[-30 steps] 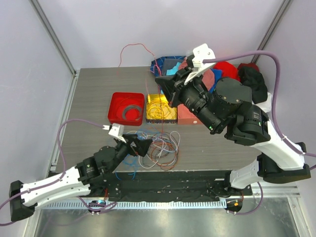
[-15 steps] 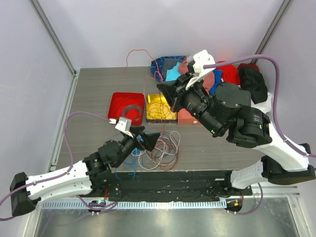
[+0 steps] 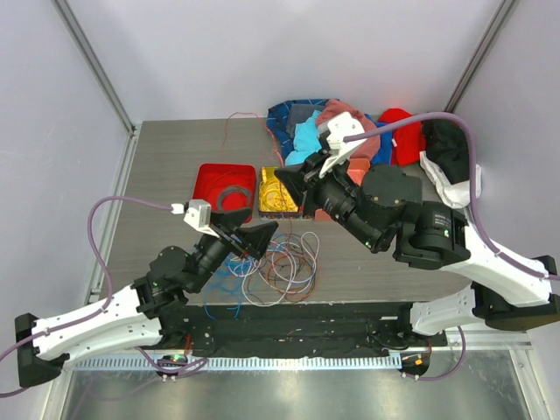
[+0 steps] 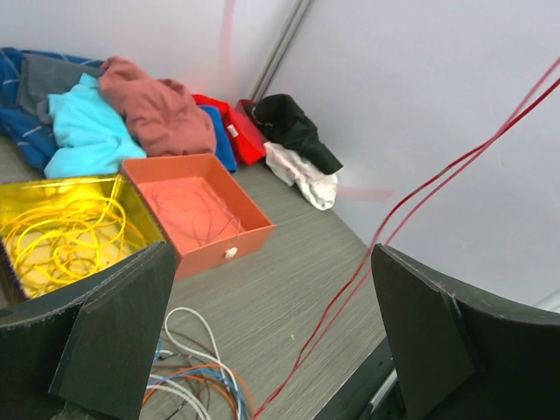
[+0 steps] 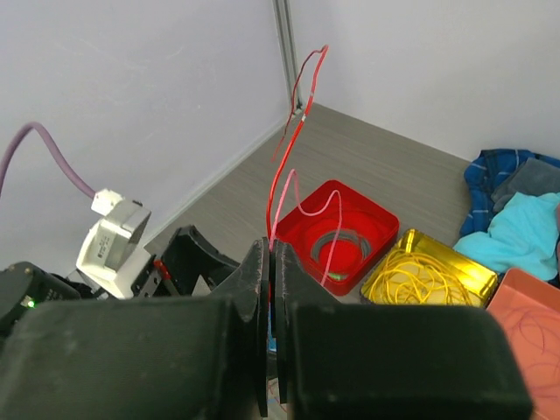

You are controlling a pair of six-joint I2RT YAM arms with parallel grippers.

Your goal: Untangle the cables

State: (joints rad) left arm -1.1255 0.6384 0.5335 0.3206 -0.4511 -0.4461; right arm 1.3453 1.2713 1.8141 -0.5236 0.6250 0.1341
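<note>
The cables lie as a tangle of orange, blue, white and grey loops at the front middle of the table; their edge shows in the left wrist view. My right gripper is shut on a thin red cable, which rises from the jaws and arcs over the back of the table. My left gripper hovers above the tangle, open and empty. The red cable runs slantwise between its fingers, touching neither.
A red tray holds a grey coil, and a yellow tray holds yellow cable. An orange tray holds thin red wire. A heap of clothes lies at the back right. The right arm covers the table's middle right.
My right gripper has come down with the red cable, whose arc now sits lower. My left gripper has risen a little above the tangle, staying open.
</note>
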